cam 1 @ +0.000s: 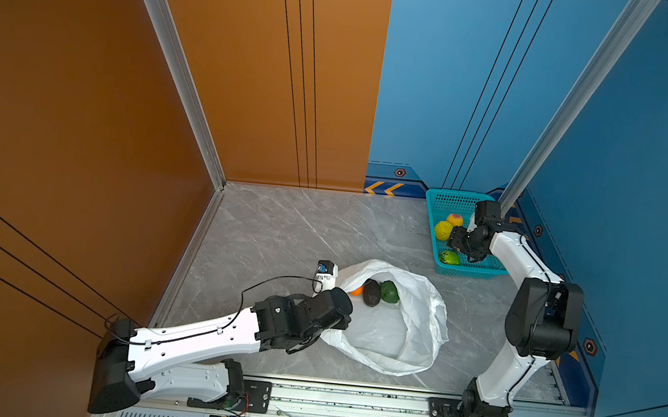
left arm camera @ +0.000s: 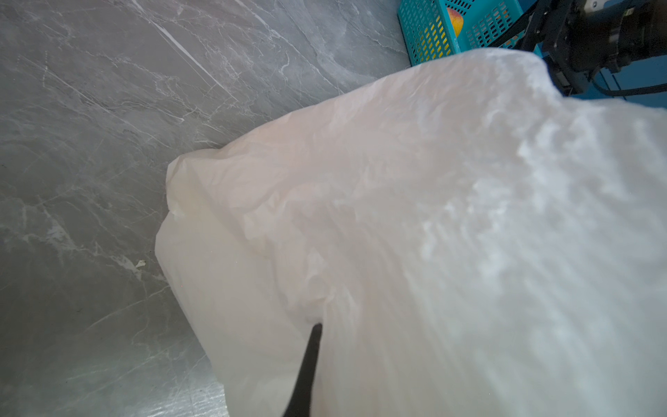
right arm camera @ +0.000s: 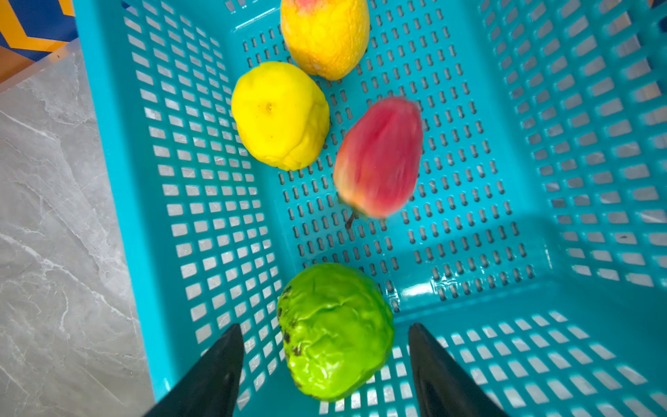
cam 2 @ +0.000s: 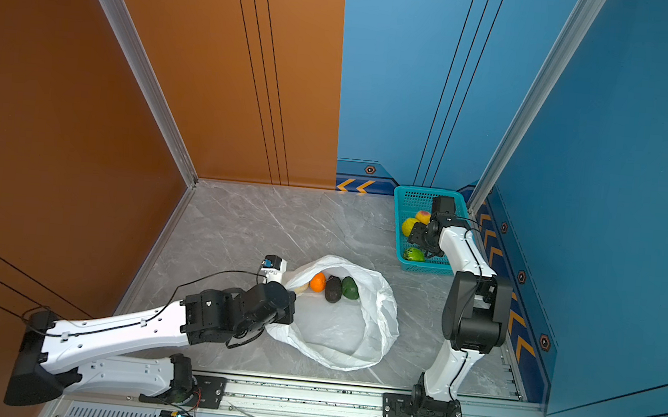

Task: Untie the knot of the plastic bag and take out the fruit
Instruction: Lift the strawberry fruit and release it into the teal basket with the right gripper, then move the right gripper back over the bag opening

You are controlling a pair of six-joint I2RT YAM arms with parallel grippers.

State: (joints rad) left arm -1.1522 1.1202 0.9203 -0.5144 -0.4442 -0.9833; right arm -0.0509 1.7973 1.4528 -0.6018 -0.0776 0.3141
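Table: grey marble, arms mounted at near edge.

Bag: mid-table, slumped, mouth gaping wide. No knot to be seen, so untying looks done.

Basket: far R corner, close to Bag.

L claw: closed tight on Bag's L rim, pinching the plastic, prob. to hold the mouth open.

R claw: over Basket, jaws wide apart, holding nothing.

Fruit, 4 in Basket: peach-col., yellow, red-pink (blurred, clear of jaws), bright green under the claw. In Bag, along far wall: orange, black, dk green in a row. Also a pale one beside orange, part hidden.

Step, my read: unloading, at the drop-off end; approx half the fruit out.

Nxt: R arm needs to rise clear of Basket wall, cross to Bag, go down thru the mouth w/ jaws open. dk green is nearest its side. Must not snag plastic; L claw's pinch should hold the rim for that.
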